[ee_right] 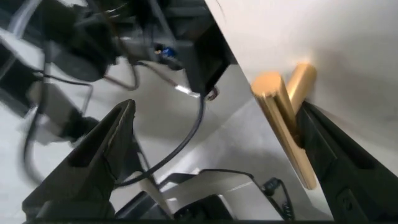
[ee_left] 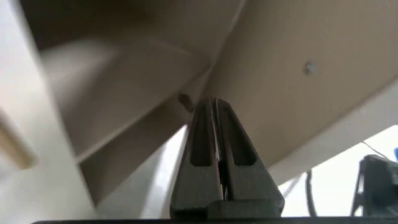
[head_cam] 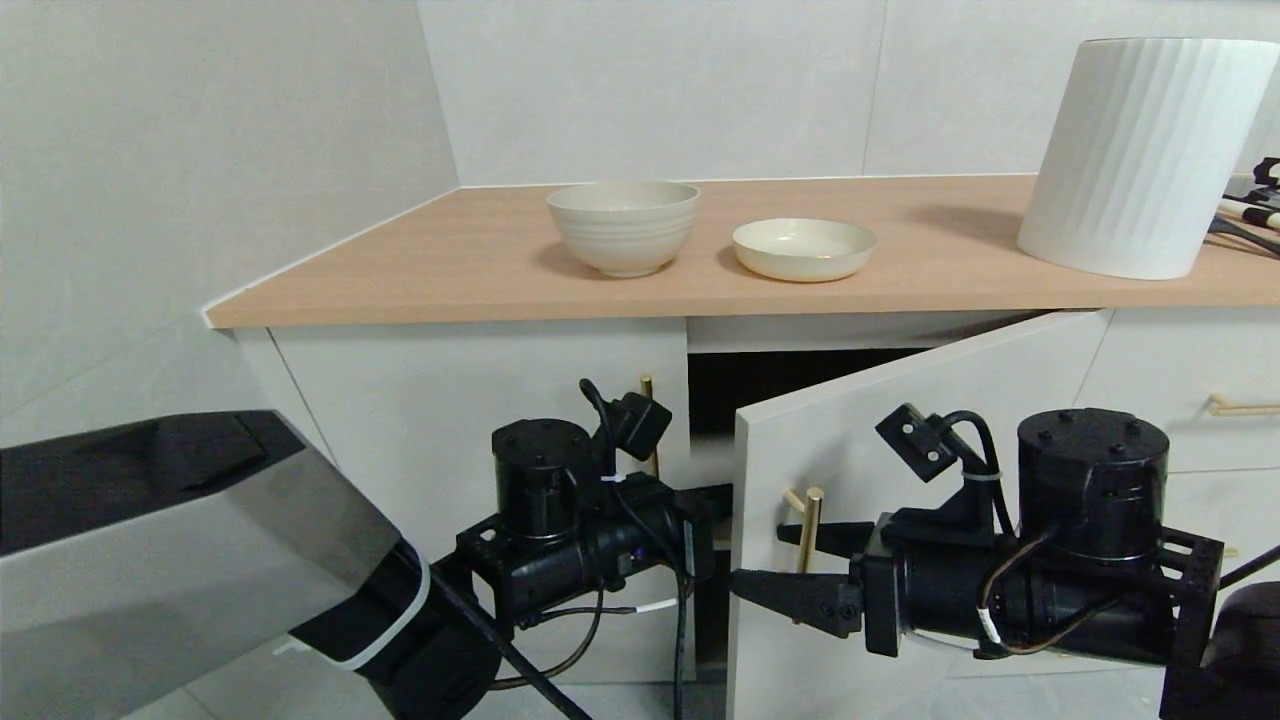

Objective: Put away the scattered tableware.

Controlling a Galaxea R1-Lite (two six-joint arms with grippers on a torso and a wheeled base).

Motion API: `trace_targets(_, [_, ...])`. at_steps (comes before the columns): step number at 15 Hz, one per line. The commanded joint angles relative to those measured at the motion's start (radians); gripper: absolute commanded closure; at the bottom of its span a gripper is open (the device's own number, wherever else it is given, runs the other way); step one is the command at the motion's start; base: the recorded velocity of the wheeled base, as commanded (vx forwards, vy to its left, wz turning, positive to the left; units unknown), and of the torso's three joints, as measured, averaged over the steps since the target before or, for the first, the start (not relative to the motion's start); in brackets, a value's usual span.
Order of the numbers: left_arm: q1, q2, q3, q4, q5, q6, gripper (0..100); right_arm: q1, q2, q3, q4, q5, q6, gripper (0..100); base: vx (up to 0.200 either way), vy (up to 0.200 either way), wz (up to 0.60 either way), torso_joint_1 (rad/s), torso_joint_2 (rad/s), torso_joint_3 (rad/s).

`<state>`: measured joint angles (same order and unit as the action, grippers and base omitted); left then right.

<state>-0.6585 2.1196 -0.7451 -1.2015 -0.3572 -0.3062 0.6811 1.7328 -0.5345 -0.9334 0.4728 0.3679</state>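
Observation:
A cream ribbed bowl and a shallow cream dish stand side by side on the wooden counter. Below them a white cabinet door hangs partly open. My right gripper is open, its fingers straddling the door's gold handle, which lies close against one finger. My left gripper is shut on nothing and points into the dark gap of the cabinet, toward an inner shelf.
A tall white ribbed container stands at the counter's right end, with dark utensils behind it. The left cabinet door is closed, its gold handle near my left arm. A drawer with a gold pull sits on the right.

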Motion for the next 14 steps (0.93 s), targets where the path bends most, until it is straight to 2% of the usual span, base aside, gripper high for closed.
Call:
trace_targets(1, [-0.016, 0.007, -0.014, -0.007, 0.0, -0.019, 100, -0.002, -0.001, 0.002, -0.005, -0.014, -0.003, 0, 0.0, 0.0, 0.0, 0.0, 0.0, 0.0])
trace_targets(9, [-0.016, 0.005, -0.013, -0.047, 0.0, -0.028, 100, -0.129, -0.17, 0.057, 0.011, -0.013, -0.049, 0, 0.0, 0.0, 0.0, 0.0, 0.0, 0.0])
trace_targets(10, [-0.018, 0.005, -0.011, -0.052, 0.0, -0.028, 100, -0.147, -0.196, 0.074, 0.038, -0.013, -0.049, 0, 0.0, 0.0, 0.0, 0.0, 0.0, 0.0])
trace_targets(11, [-0.018, 0.005, -0.008, -0.053, 0.0, -0.028, 100, -0.172, -0.251, 0.09, 0.123, -0.014, -0.049, 0, 0.0, 0.0, 0.0, 0.0, 0.0, 0.0])
trace_targets(14, [-0.018, -0.003, 0.001, -0.052, 0.001, -0.031, 100, -0.179, -0.364, 0.094, 0.311, -0.028, -0.049, 0, 0.0, 0.0, 0.0, 0.0, 0.0, 0.0])
